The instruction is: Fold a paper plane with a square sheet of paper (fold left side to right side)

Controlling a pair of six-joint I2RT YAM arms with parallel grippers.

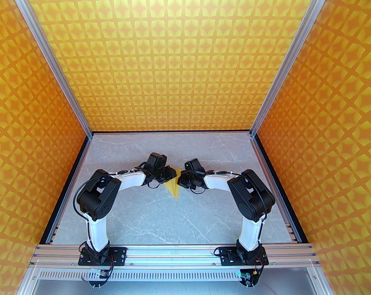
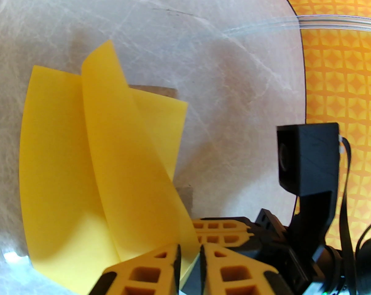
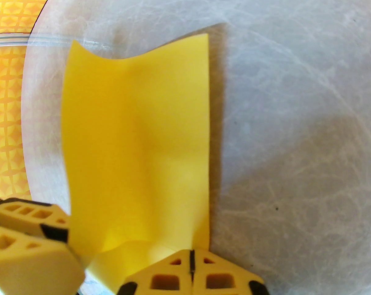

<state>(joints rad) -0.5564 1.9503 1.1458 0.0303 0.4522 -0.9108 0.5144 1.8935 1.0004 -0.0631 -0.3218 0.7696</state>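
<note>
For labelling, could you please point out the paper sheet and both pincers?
paper sheet (image 3: 136, 140), right wrist view, its middle.
left pincer (image 2: 190, 252), left wrist view, between its fingertips.
right pincer (image 3: 191, 255), right wrist view, between its fingertips.

1. Square sheet of paper (image 2: 56, 164): thin, matt, smooth yellow paper.
2. Tabletop (image 1: 142, 220): smooth grey stone-look surface, faint sheen.
3. Left end effector (image 2: 190, 253): moulded yellow plastic, black matt pads (image 2: 177, 258).
4. Rails (image 1: 173, 252) at the tabletop's near edge: brushed metal.
</note>
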